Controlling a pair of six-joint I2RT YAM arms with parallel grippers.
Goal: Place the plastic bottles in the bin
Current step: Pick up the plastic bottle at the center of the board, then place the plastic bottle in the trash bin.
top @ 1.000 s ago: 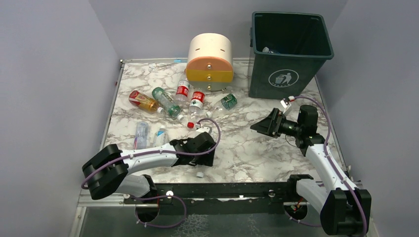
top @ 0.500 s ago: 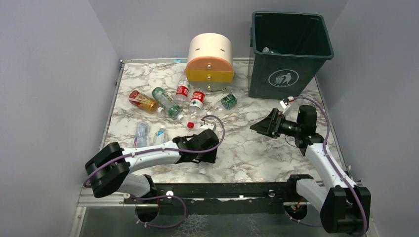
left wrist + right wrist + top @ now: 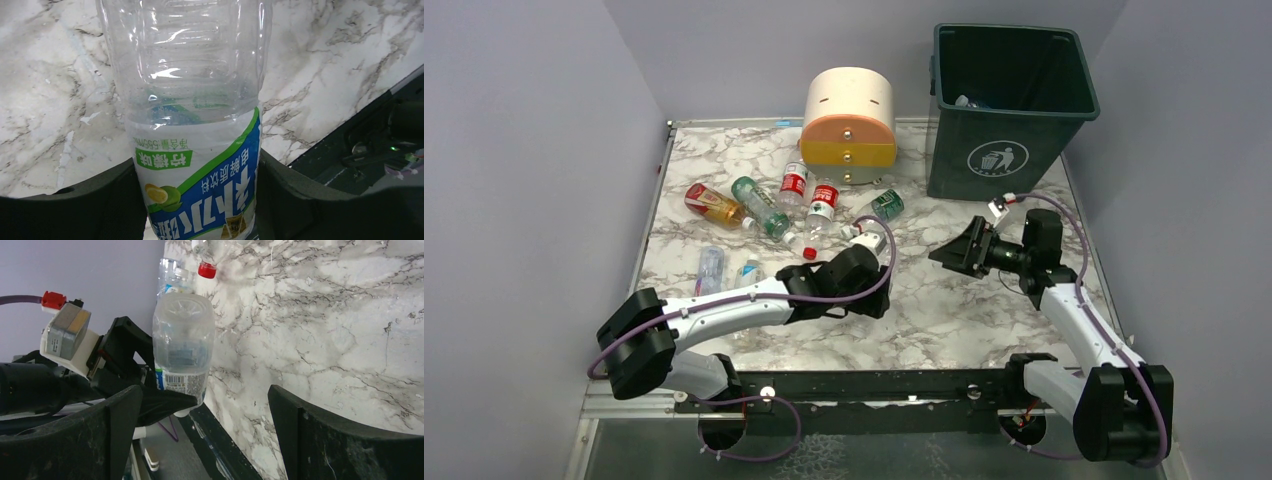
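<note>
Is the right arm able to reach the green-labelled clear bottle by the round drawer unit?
Probably yes: the right pincer is open and empty, and only bare marble separates it from the green-labelled clear plastic bottle.

The clear bottle [image 3: 190, 125] ran off the top and bottom edges of the left wrist view, so its cap went unseen. From above, it was lost behind the left gripper [image 3: 879, 298]. A pale thing [image 3: 969, 101] at the upper left inside the bin [image 3: 1014, 150] was too small to identify. The bottom edge of the right wrist view cut off the right gripper [image 3: 204, 395].
</note>
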